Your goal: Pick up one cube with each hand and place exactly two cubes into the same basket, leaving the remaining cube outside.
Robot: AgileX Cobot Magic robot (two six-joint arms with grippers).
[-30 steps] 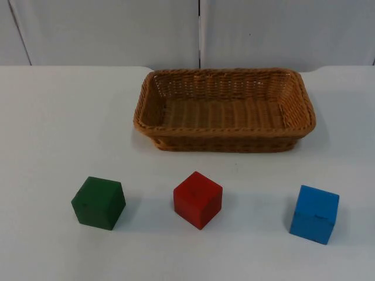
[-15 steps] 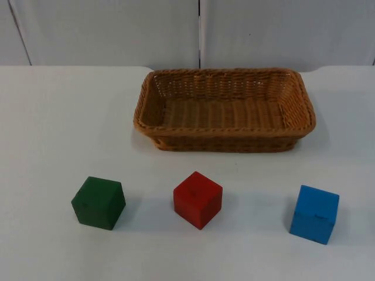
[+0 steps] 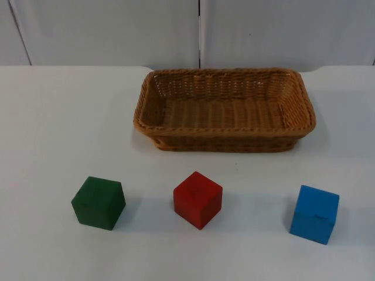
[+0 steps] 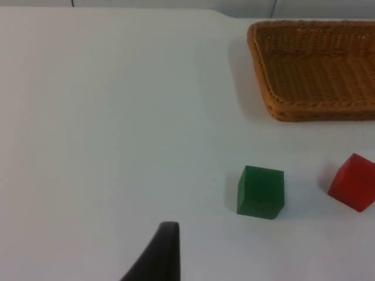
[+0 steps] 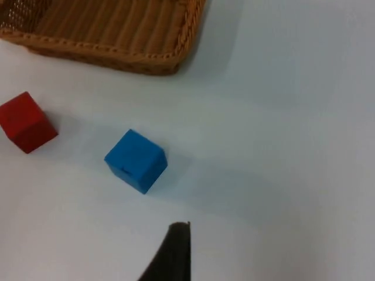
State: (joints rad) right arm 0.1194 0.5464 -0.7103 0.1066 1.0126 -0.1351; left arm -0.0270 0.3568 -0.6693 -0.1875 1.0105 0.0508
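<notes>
The white tabletop (image 3: pixel 53 117) carries a brown wicker basket (image 3: pixel 224 140) near its far edge, a little right of middle, with no cube in it. Nothing here bears any readable writing or label.

Three cubes sit in a row toward the near edge, well apart from each other and from the basket: the green cube (image 3: pixel 98 202) at the left, the red cube (image 3: pixel 198 199) in the middle, the blue cube (image 3: pixel 314 214) at the right.

The left gripper (image 4: pixel 158 257) hangs above bare tabletop, near the green cube but not touching it. The right gripper (image 5: pixel 173 254) hangs above bare tabletop near the blue cube, apart from it. One dark fingertip of each is seen, so I cannot tell how far either is open; neither touches anything visible.
</notes>
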